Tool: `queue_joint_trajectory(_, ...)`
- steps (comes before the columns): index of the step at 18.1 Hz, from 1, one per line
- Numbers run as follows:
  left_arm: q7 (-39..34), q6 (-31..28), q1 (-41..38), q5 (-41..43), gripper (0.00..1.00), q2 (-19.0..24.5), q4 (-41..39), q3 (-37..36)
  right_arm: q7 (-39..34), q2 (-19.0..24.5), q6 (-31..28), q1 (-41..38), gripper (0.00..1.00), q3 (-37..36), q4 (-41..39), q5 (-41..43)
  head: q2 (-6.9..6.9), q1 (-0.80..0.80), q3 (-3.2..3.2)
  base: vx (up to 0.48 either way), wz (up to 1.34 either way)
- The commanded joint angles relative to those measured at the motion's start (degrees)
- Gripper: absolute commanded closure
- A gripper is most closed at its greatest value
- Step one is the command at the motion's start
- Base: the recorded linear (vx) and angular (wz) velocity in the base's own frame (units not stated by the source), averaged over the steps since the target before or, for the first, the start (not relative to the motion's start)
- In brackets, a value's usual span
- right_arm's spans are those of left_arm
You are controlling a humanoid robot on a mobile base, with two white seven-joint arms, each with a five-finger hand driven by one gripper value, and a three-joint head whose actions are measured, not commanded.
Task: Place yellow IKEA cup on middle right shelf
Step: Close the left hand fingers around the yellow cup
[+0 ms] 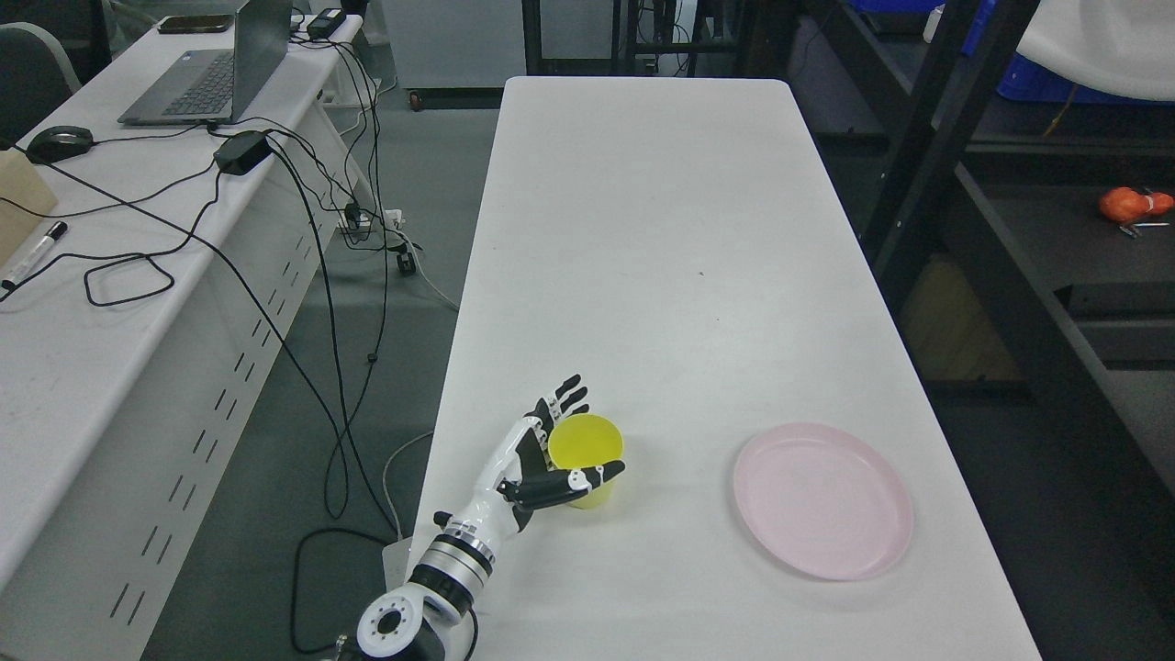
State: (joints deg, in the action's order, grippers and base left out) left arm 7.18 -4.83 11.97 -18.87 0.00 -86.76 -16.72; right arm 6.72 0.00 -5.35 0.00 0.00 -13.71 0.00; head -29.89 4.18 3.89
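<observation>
We start with the yellow cup [587,454], which stands upright, mouth up, on the white worktop [661,229] near its front left corner. Our left hand [551,450] is cupped around it: the fingers [569,397] reach past the far side of the rim, while the thumb [587,477] lies across the near side. The hand looks partly closed on the cup, yet we cannot tell whether the fingers press its wall or only bracket it. The cup appears to sit on the worktop, not lifted.

So we judge that we are at the grasping step, with the carry to the shelf not yet begun. Next we would need to firm the grip, lift the cup straight up, and keep it level.

Well apart to the right lies a pink plate [823,500]. Further right, beyond the worktop's edge, stands the dark shelf unit [1001,275], where an orange object [1134,204] rests. The cup's path must cross the plate's side of the worktop, so we should carry it high enough to clear. Our right arm does not show.
</observation>
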Motion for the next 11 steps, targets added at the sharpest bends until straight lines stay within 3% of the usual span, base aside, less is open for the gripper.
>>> queue_joint_trajectory(1,0.1,0.0,0.5,0.1,0.02,1.0,3.6,-0.7,0.0,-1.0,0.0,-0.8,0.01,1.0,0.0,1.4,0.0,0.0,0.0,0.0,0.0)
queue_joint_trajectory(11,2.7,0.0,3.0,0.3,0.04,1.0,6.9,-0.9,0.0,-1.0,0.0,-0.8,0.01,1.0,0.0,1.4,0.0,0.0,0.0,0.0,0.0)
